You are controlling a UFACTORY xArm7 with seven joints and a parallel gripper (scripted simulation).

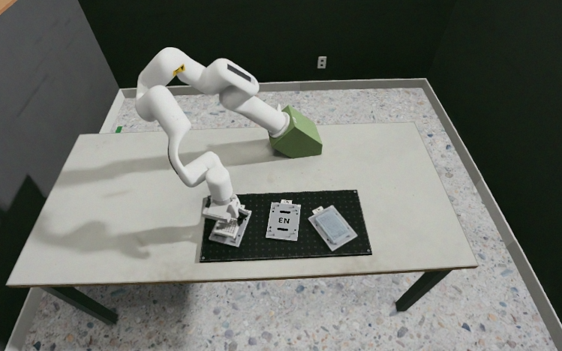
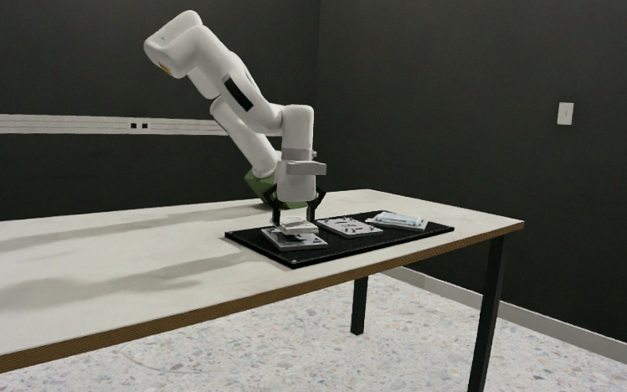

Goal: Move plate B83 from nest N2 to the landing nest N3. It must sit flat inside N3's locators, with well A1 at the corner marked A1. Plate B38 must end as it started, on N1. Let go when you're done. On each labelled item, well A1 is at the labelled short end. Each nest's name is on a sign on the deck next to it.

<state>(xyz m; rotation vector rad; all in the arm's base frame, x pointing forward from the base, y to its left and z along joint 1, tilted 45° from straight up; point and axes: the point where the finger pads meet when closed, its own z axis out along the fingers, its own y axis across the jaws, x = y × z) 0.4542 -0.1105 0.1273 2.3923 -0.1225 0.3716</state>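
My gripper (image 1: pixel 229 221) (image 2: pixel 292 220) is shut on a white well plate, B83 (image 1: pixel 226 228) (image 2: pixel 299 227), across its width. It holds the plate a little above the left nest, N2 (image 1: pixel 225 239) (image 2: pixel 311 241), on the black deck mat (image 1: pixel 313 253) (image 2: pixel 354 244). The plate's label is too small to read. The middle nest, N3 (image 1: pixel 274 232) (image 2: pixel 349 229), is bare and shows its name upside down. The second plate, B38 (image 1: pixel 332 226) (image 2: pixel 398 219), lies flat on the right nest, N1 (image 1: pixel 323 239) (image 2: pixel 405 228), which is turned at an angle.
The arm's green base block (image 1: pixel 298 135) (image 2: pixel 255 184) stands on the table behind the mat. The arm reaches over the table's left half. Small name signs (image 1: pixel 287 201) sit at the far ends of the nests. The table's front edge lies close to the mat.
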